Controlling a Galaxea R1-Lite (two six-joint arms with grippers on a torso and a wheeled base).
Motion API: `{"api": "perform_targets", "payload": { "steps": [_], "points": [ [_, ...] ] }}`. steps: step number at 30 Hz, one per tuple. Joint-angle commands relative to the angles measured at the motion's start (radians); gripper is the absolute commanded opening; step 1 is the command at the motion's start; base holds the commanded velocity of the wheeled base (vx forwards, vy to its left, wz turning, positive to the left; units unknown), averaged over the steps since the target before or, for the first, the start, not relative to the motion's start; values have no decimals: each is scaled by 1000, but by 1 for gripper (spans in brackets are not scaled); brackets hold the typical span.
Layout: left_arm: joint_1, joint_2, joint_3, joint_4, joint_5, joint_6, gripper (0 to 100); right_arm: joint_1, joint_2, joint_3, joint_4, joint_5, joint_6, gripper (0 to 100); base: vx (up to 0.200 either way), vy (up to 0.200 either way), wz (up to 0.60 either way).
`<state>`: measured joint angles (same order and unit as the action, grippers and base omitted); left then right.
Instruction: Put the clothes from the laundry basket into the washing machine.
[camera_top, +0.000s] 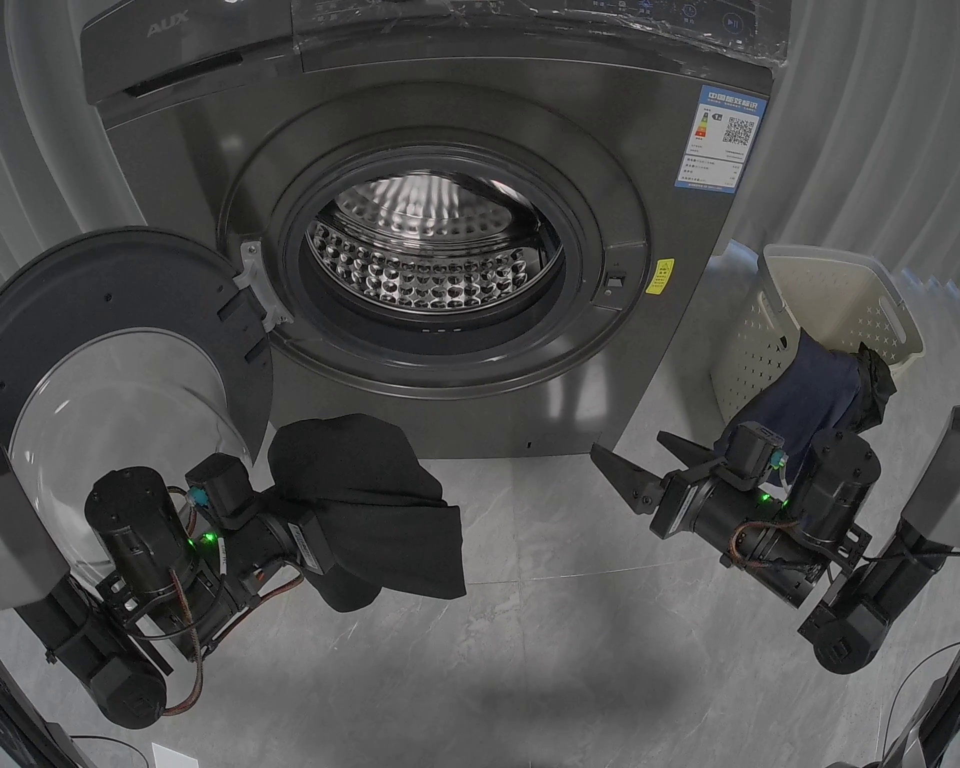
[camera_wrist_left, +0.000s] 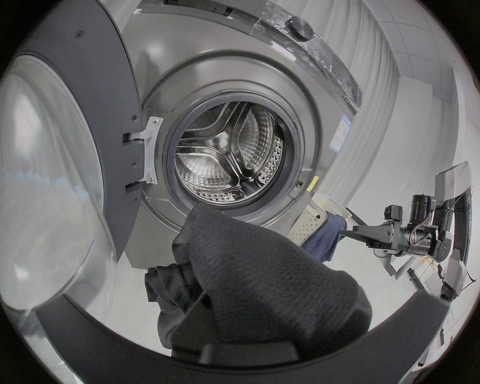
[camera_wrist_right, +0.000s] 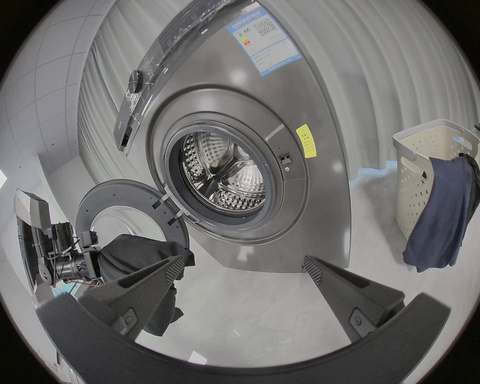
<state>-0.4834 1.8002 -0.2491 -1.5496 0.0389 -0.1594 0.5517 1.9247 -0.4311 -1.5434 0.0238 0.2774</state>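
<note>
The grey washing machine (camera_top: 640, 150) stands with its door (camera_top: 110, 300) swung out to the left, and its steel drum (camera_top: 430, 250) holds nothing. My left gripper (camera_top: 310, 545) is shut on a black garment (camera_top: 370, 500), held low in front of the machine, below the opening's left side; the cloth (camera_wrist_left: 260, 280) drapes over the fingers and hides them. My right gripper (camera_top: 625, 442) is open and empty, off the machine's lower right corner. A white laundry basket (camera_top: 850, 290) stands right of the machine, with a navy garment (camera_top: 800, 400) hanging over its front rim.
The open door (camera_wrist_left: 75, 150) juts out close to my left arm. Grey tiled floor (camera_top: 560, 600) spreads between the two arms. White curtains (camera_top: 870, 120) hang behind the machine and basket (camera_wrist_right: 435, 135).
</note>
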Motion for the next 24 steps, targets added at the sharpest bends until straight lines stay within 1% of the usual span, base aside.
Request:
{"api": "perform_targets", "payload": {
  "steps": [1, 4, 6, 7, 8, 9, 10, 13, 14, 15, 20, 23, 24],
  "points": [
    [-4, -4, 1, 0, 1, 0, 0, 8, 11, 55, 0, 1, -20, 100, 200, 0, 0],
    [-7, -4, 1, -1, 1, 1, 0, 8, 14, 115, 0, 7, -67, 100, 200, 0, 0],
    [-9, -5, 1, -1, 1, 3, 0, 22, 10, 169, 0, 16, -95, 100, 200, 0, 0],
    [-9, -5, 1, -1, 1, 3, 0, 25, 10, 172, 0, 18, -96, 100, 200, 0, 0],
    [-9, -5, 2, -1, 2, 7, 0, 56, 7, 203, -1, 27, -103, 100, 200, 0, 0],
    [-9, -5, 2, -1, 2, 7, 0, 65, 7, 209, -1, 30, -104, 100, 200, 0, 0],
    [-9, -5, 2, -1, 2, 9, 0, 94, 4, 235, -1, 36, -104, 100, 200, 0, 0],
    [-18, -4, 5, -1, 2, 11, 0, 146, -19, 268, 0, 38, -106, 100, 200, 0, 0],
    [-18, -4, 5, -1, 2, 11, 0, 146, -19, 268, 0, 38, -106, 100, 200, 0, 0],
    [-32, -1, 1, -1, 4, 9, 0, 169, -30, 272, 0, 38, -106, 100, 200, 0, 0],
    [-81, 5, -27, -1, 4, 6, 0, 183, -53, 282, 0, 38, -107, 100, 200, 0, 0],
    [-93, 27, -76, -1, 4, 6, 0, 212, -56, 287, 0, 34, -112, 100, 200, 0, 0],
    [-93, 31, -84, -1, 4, 6, 0, 214, -56, 288, 0, 34, -112, 100, 0, 0, 0]
  ]
}}
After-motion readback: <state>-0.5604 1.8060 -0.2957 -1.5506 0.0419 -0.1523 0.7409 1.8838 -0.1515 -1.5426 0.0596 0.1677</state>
